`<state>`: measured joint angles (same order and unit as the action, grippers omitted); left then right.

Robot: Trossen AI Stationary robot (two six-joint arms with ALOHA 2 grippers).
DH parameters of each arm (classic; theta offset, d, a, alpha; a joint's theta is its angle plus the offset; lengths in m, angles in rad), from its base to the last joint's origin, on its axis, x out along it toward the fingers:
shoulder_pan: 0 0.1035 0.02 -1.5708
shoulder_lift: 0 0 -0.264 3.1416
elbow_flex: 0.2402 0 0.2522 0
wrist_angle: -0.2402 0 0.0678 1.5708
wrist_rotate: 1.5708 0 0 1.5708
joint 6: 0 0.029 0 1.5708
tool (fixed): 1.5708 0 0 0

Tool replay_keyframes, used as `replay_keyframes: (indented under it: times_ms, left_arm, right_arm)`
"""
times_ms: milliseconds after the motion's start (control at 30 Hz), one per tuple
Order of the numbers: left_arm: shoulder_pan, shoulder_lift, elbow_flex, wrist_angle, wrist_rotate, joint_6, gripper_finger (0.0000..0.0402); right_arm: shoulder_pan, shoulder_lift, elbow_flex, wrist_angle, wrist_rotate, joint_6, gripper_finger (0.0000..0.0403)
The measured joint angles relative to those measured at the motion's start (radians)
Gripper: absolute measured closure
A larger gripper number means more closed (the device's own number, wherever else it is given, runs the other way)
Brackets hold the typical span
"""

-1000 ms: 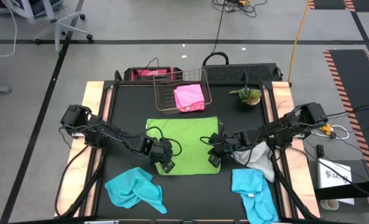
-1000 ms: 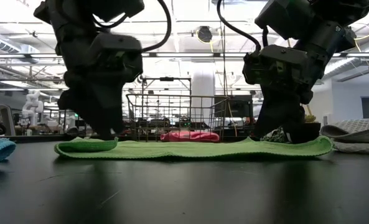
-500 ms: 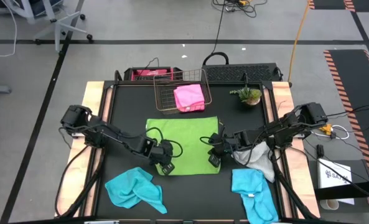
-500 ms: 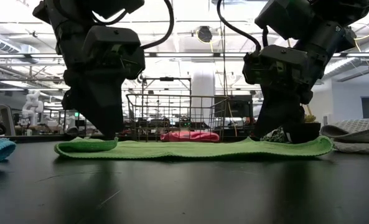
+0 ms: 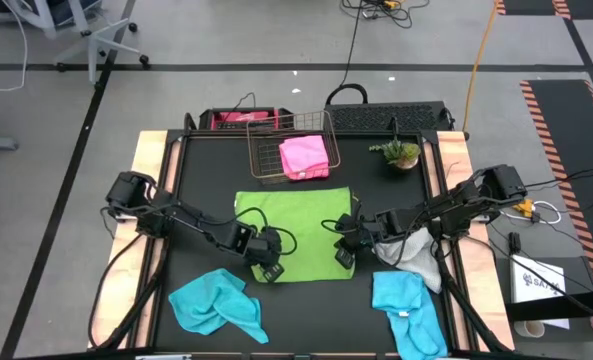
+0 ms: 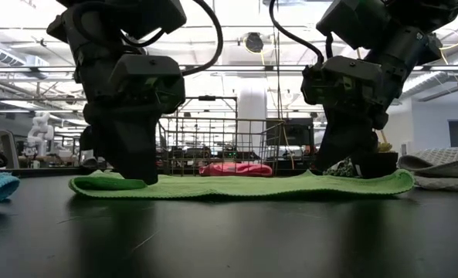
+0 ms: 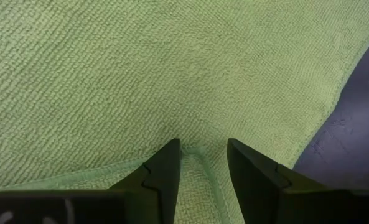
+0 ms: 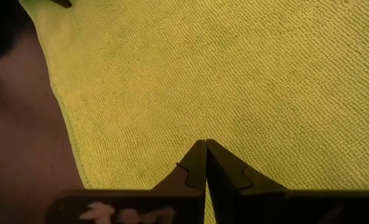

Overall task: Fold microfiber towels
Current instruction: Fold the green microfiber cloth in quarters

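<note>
End effectors (left, right) press lime green towel's near corners.

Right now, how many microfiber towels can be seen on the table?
5. Pink towel in the wire basket; lime green towel spread at the center; turquoise towel front left; second turquoise towel front right; light grey towel at right.

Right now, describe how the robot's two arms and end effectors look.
Both arms are dark, jointed and slim, with black cables looping along them. The left end effector and right end effector each have two dark, wedge-shaped fingers with notched inner edges, below boxy black wrist housings.
</note>
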<state>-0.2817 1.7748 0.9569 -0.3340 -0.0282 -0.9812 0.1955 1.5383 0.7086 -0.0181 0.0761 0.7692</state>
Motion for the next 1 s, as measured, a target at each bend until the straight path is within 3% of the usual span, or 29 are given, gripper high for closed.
replay_keyframes:
  times_ms: [200,433,733,1000]
  left_arm:
    - [0.005,0.002,0.0,-0.002,-0.003,-0.04,0.028]
    - [0.006,-0.02,-0.005,-0.021,-0.011,-0.038,0.0388]
    - [0.007,-0.142,-0.005,-0.063,-0.062,-0.064,0.0398]
    - [-0.064,-0.198,-0.005,-0.337,-0.073,-0.296,0.04]
  right_arm:
    - [0.0,0.0,0.0,0.0,-0.002,-0.004,0.0403]
    - [0.0,0.0,0.0,0.0,-0.002,-0.008,0.0403]
    - [0.0,0.0,0.0,-0.001,-0.013,-0.022,0.0403]
    - [0.0,0.0,0.0,-0.001,-0.028,-0.022,0.0403]
